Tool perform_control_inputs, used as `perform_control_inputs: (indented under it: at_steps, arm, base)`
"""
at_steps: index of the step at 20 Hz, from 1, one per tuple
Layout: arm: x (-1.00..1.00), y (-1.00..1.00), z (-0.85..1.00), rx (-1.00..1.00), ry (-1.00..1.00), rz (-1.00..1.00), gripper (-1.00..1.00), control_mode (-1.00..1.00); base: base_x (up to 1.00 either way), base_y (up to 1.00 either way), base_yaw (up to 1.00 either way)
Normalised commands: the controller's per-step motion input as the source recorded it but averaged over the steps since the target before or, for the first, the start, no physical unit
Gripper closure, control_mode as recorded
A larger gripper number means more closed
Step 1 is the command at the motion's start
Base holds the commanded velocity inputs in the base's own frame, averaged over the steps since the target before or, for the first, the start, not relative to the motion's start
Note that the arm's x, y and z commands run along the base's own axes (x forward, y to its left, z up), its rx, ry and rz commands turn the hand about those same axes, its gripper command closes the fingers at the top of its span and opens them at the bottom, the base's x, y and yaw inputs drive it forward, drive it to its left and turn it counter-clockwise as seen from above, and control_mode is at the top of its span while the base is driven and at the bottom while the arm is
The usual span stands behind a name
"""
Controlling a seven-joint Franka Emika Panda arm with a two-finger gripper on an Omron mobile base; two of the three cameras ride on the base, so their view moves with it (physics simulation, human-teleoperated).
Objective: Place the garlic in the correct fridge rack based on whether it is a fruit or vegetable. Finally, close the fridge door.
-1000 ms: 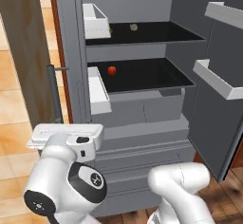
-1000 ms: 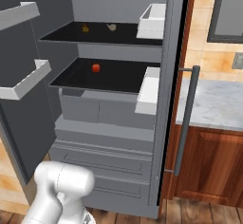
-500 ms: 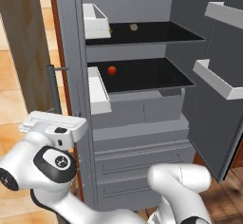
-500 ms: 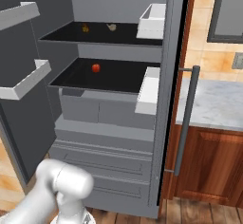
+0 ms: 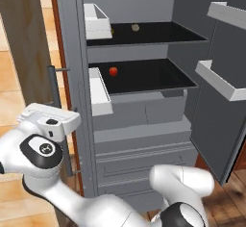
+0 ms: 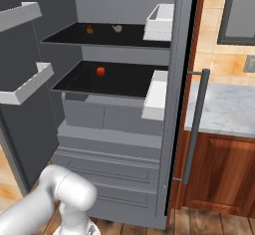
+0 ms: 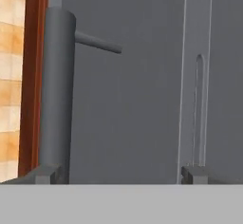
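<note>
The garlic [image 5: 135, 27] [image 6: 117, 28], a tiny tan lump, lies on the upper black fridge rack [image 5: 163, 32] [image 6: 74, 39] inside the open grey fridge. The open fridge door [image 5: 216, 125] [image 6: 22, 109] swings out on the right of the left base view. My white hand [image 5: 50, 121] hangs low at the left, far from the garlic, facing the open left door's grey handle [image 5: 53, 84] [image 7: 57, 90]. In the hand view my gripper [image 7: 121, 174] is open, its fingertips [image 7: 47, 173] wide apart, with nothing between them.
A small red fruit [image 5: 113, 70] [image 6: 100, 71] sits on the lower black shelf. White bins [image 5: 96, 19] [image 6: 160, 20] stand at the shelves' ends, near a small yellowish item [image 6: 89, 29]. Door shelves [image 5: 221, 79] jut out. A wooden cabinet and marble counter [image 6: 224, 104] flank the fridge.
My hand has swung left and a little up, toward the open left door's handle, and the elbow has moved with it. The garlic and the open door have not moved.
</note>
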Motion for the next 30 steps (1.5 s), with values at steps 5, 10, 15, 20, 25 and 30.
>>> perform_control_inputs:
  at_steps: [5,10,15,20,25,30]
  arm:
    - [0.37,0.00,-0.03,-0.01,0.00,-0.06,-1.00,-1.00]
    - [0.31,0.00,-0.01,0.00,0.00,-0.09,-1.00,-1.00]
    - [0.24,-0.11,0.00,0.00,-0.02,-0.14,-1.00,-1.00]
    - [0.20,-0.67,0.00,0.00,-0.07,-0.02,-1.00,-1.00]
    - [0.37,-0.95,0.00,0.00,-0.10,0.00,-1.00,-1.00]
    - [0.39,-1.00,0.00,0.00,-0.10,0.00,-1.00,-1.00]
  base:
    - [0.00,0.00,0.00]
    - [0.00,0.00,0.00]
    - [0.00,0.00,0.00]
    - [0.00,0.00,0.00]
    - [0.00,0.00,0.00]
    - [0.00,0.00,0.00]
